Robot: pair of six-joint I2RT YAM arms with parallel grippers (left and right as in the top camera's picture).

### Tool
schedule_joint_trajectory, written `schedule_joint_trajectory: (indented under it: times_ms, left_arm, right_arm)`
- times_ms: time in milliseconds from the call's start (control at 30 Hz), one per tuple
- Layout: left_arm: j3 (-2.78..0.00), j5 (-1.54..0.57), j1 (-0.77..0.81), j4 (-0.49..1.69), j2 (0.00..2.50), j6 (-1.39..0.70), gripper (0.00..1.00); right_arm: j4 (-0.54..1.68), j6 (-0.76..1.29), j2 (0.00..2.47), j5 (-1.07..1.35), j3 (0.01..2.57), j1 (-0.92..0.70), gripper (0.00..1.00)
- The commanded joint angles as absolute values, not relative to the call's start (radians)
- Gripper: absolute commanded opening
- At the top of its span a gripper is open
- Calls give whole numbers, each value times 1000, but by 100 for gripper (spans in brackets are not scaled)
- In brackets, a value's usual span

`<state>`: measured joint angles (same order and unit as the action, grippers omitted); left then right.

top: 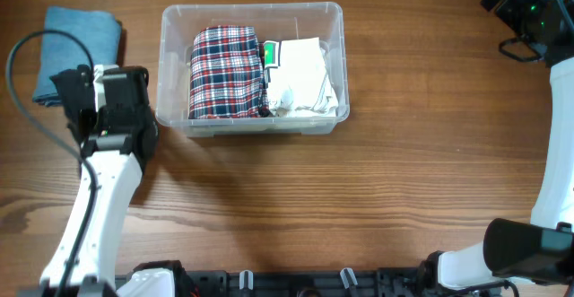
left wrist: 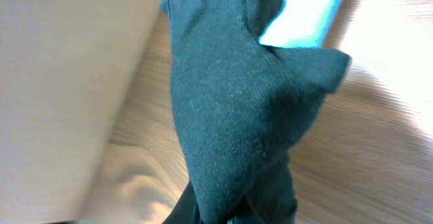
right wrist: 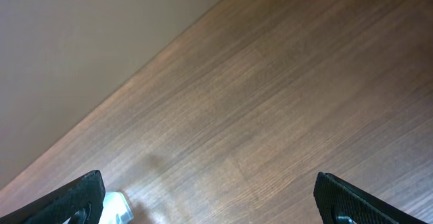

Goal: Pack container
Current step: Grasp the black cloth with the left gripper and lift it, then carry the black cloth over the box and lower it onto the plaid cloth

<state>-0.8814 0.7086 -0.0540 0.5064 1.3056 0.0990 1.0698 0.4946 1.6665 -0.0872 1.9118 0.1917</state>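
1. The blue cloth [left wrist: 230, 116] fills the left wrist view. It bunches into a peak that runs down into the left hand [top: 73, 89], which looks pinched shut on the cloth's edge.
2. The blue cloth looks soft, light and floppy. I think it will droop and may come unfolded when lifted, so a thick folded edge is the best place to hold.
3. Another blue cloth lies on the table [top: 404, 180], far left.
4. The bin [top: 336, 55] sits in the middle, just right of the left arm. It looks stiff and light. A checked cloth [top: 226, 73] and a white cloth [top: 300, 77] lie side by side and nearly fill it.
5. The right hand [right wrist: 216, 200] is wide open and holds nothing, far off at the right.
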Motion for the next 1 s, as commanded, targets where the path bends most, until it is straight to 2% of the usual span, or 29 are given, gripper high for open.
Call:
schedule_joint_trajectory:
  times_ms: [0, 133, 400, 467, 800, 967]
  left_arm:
    - [-886, 343, -55, 541, 1208, -129, 4]
    - [-931, 125, -55, 587, 1140, -199, 4]
    - [-1327, 111, -55, 984, 1129, -188, 4]
    - [-1402, 29, -55, 1053, 1129, -187, 4]
    - [-1422, -863, -55, 786, 1275, -157, 4]
    - [-1422, -977, -55, 731, 1426, -152, 4]
  right_arm:
    - [1066, 504, 1670, -97, 1909, 194, 100]
    - [1066, 504, 1670, -97, 1909, 194, 100]
    - [1066, 504, 1670, -97, 1909, 194, 100]
    - [1066, 504, 1670, -97, 1909, 194, 100]
    - [1066, 504, 1670, -97, 1909, 194, 100]
    - [1066, 505, 1670, -97, 1909, 194, 100]
